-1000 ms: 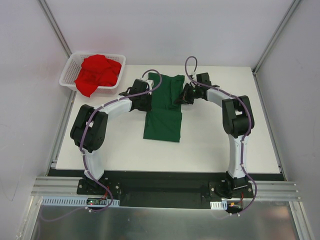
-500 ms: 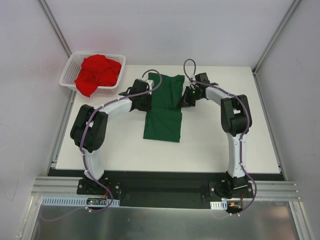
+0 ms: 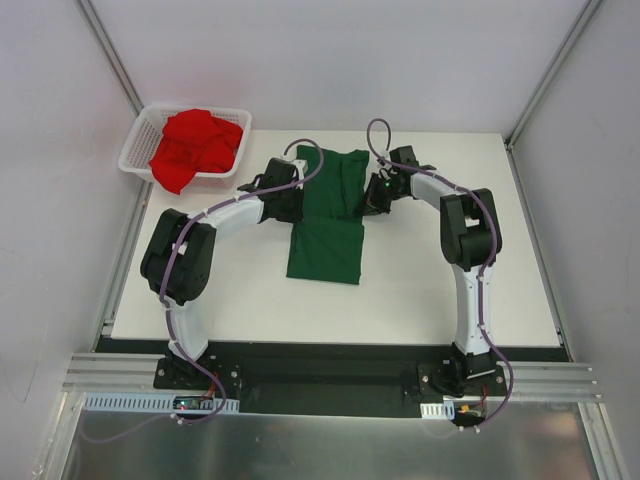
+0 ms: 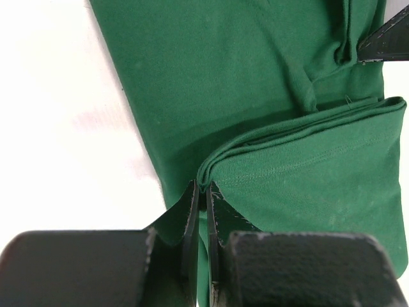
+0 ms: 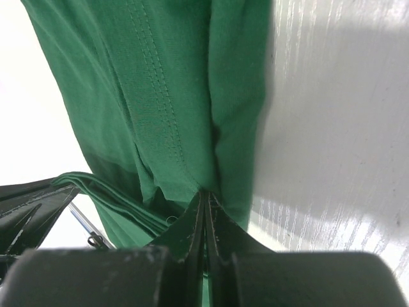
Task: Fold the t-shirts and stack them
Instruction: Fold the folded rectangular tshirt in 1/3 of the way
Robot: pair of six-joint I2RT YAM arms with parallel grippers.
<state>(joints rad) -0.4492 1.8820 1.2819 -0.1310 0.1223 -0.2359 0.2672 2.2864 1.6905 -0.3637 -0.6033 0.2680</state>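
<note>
The dark green t-shirt [image 3: 328, 235] lies on the white table [image 3: 450, 270] as a long narrow strip, its sides folded in. My left gripper [image 3: 296, 203] is at its left edge, shut on a doubled fold of green cloth [image 4: 203, 189]. At the shirt's right edge my right gripper [image 3: 369, 203] is shut on the green cloth [image 5: 206, 193] too. The green t-shirt [image 4: 255, 96] fills the left wrist view, and a sleeve seam [image 5: 153, 77] shows in the right wrist view. The red t-shirt [image 3: 195, 142] sits crumpled in the basket.
A white mesh basket [image 3: 134, 152] stands at the table's far left corner, with the red cloth hanging over its near rim. White walls and metal posts enclose the table on three sides. Both arms arch inward over the far half of the table.
My right gripper has moved slightly down at the green shirt's right edge. The left arm and the shirt's lower part have not moved.
</note>
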